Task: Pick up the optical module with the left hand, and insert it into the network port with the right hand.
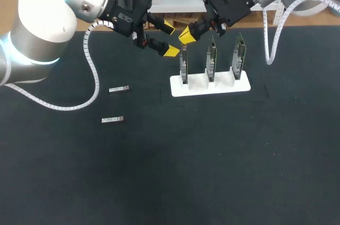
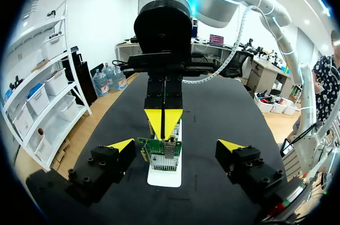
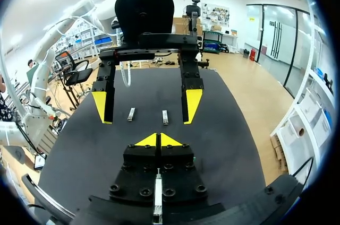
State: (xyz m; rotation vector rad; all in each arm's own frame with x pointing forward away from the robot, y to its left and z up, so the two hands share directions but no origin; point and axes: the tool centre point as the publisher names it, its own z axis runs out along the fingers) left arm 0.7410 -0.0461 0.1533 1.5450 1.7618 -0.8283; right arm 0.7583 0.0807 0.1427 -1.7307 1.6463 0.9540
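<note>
Dark matting covers your table (image 1: 212, 172). Your right gripper (image 1: 187, 36), tips pinched together, any load unclear, sits over the end one of three upright network cards (image 1: 211, 60) in one white holder (image 1: 212, 85). Your left gripper (image 1: 170, 39) gapes wide and empty just beside it. Two optical modules (image 1: 119, 89) lie on the mat, well apart from the holder.

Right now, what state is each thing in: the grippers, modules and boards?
Left gripper: open, empty, above the table.
Right gripper: shut, tips together over the left board.
Far module: lying flat on the table.
Near module: lying flat on the table.
Left board, middle board, right board: upright in the holder.
</note>
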